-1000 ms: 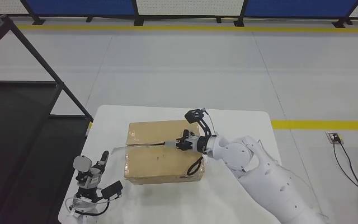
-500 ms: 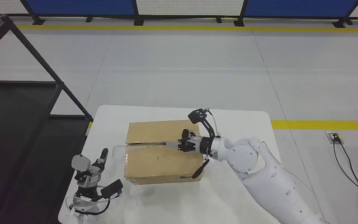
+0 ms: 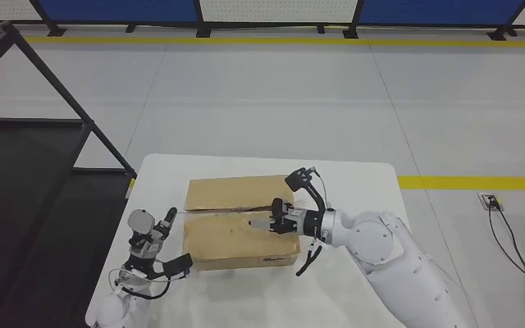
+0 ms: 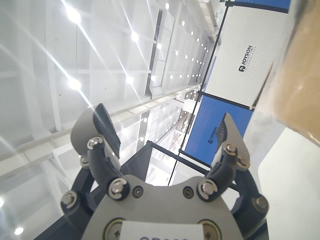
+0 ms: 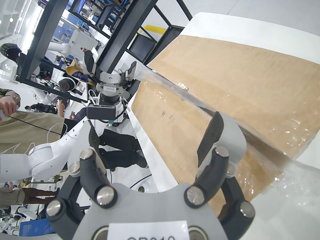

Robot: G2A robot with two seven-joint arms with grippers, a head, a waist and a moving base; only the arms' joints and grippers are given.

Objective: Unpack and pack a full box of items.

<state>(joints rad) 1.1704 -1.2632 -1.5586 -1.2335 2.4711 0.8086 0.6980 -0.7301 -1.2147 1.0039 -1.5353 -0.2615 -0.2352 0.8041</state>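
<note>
Overhead, the closed box [image 3: 238, 221] sits on the counter [image 3: 353, 176]. Right wrist view adds clear tape [image 5: 175, 88], apparently lifting along the seam. Right end effector [image 5: 152, 133]: jaws open over that seam. Left end effector [image 4: 162, 113]: open beside the box end.

Logos on panels [image 4: 257, 51], scrawl on box [image 5: 225, 93]

Brown cardboard box [image 3: 238, 223] (flaps shut, taped) flat on table.
</note>
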